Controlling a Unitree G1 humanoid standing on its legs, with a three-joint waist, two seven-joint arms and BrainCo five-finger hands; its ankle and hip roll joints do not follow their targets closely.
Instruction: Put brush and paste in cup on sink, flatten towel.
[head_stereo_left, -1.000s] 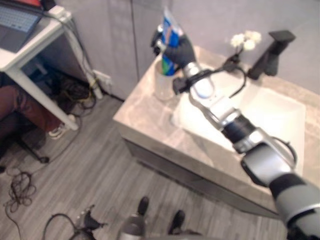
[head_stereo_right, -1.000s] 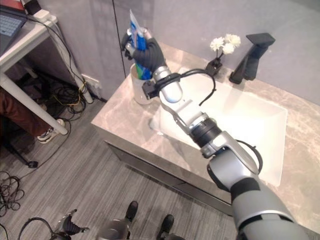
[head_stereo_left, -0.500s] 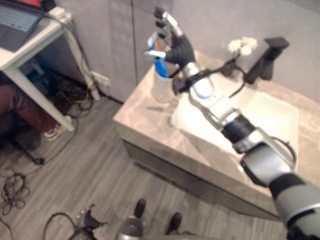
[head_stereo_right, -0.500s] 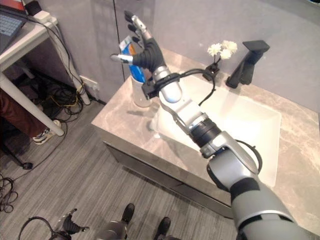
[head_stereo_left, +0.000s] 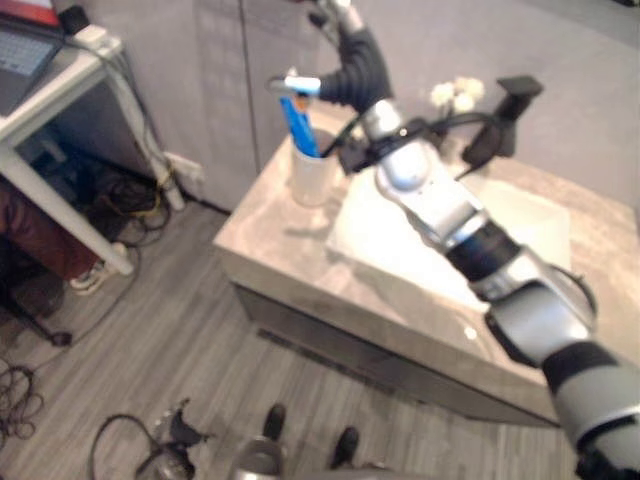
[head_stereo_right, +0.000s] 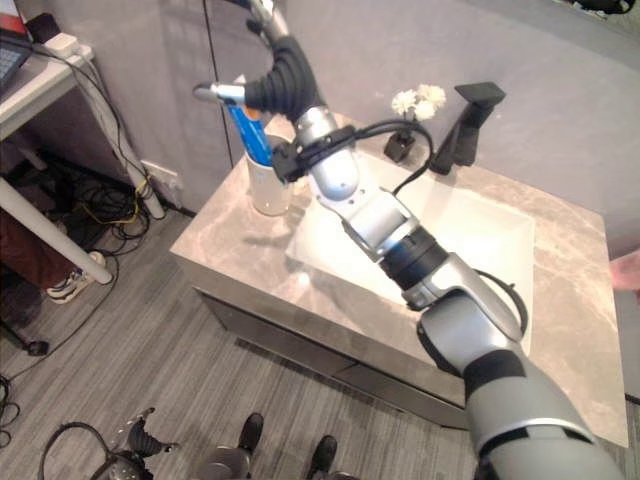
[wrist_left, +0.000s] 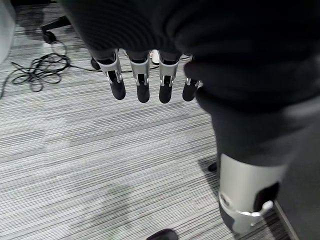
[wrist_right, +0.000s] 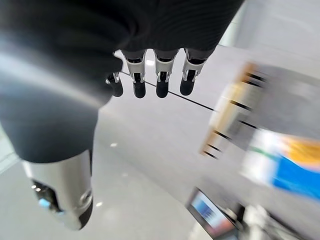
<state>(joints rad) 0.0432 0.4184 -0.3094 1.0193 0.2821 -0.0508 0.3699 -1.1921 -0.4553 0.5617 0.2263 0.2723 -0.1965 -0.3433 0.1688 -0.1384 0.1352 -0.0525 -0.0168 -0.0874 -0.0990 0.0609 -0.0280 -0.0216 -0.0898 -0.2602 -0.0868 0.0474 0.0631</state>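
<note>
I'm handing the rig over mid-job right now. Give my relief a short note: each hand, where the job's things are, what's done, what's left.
Right hand: open, holding nothing, raised above the cup at the counter's left corner.
Left hand: open, idle, fingers hanging over the floor.
Toothpaste: the blue tube stands in the cup, leaning; that step looks done.
Brush: I cannot make one out in the cup, so check before counting it done.
Towel: the basin is empty, and I cannot make out the towel; that step is probably left.
Mind the small flower vase and black faucet at the back.
</note>
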